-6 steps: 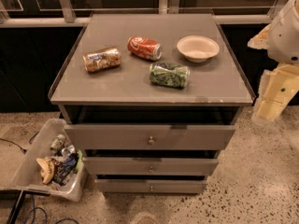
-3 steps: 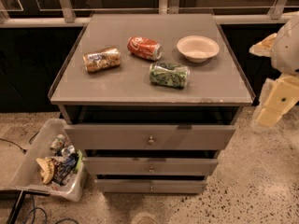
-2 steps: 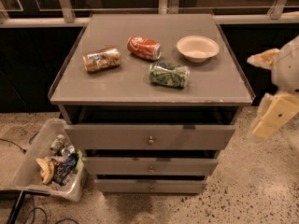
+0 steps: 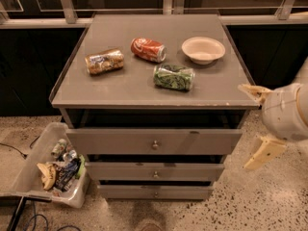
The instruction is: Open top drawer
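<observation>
One small metal knob (image 4: 155, 144) at the centre of the top drawer (image 4: 115, 141), just under the cabinet top (image 4: 144, 88), looks the only hold on a stiff, probably light-sliding box, while the gripper (image 4: 244, 127) hangs spread wide to its right.

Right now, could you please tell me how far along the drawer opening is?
Done: nothing yet; the top drawer is still shut, a dark gap above it. In hand: nothing; the gripper is open, right of the cabinet, away from the knob. Left: pulling it open.
</observation>
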`<state>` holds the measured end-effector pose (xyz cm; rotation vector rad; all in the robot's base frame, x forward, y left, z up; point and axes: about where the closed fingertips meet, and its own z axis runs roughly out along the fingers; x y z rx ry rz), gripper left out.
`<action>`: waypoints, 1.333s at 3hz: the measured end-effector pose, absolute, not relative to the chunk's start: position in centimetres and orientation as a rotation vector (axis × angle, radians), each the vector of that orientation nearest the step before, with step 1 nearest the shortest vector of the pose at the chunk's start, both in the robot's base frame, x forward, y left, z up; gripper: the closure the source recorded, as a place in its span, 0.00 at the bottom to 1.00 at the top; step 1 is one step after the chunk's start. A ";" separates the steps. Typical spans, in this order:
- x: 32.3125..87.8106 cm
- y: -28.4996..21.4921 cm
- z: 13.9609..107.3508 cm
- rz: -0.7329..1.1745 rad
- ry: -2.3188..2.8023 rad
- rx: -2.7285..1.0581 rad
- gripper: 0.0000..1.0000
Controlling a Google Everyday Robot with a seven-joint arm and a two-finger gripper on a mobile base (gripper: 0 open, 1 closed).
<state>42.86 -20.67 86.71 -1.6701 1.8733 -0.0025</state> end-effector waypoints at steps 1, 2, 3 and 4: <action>43.6 -20.1 84.7 -0.139 1.812 -1.768 0.00; 43.7 -21.0 84.4 -0.187 1.813 -1.796 0.00; 43.7 -20.9 84.4 -0.181 1.812 -1.793 0.00; 43.6 -19.7 82.0 -0.157 1.777 -1.864 0.00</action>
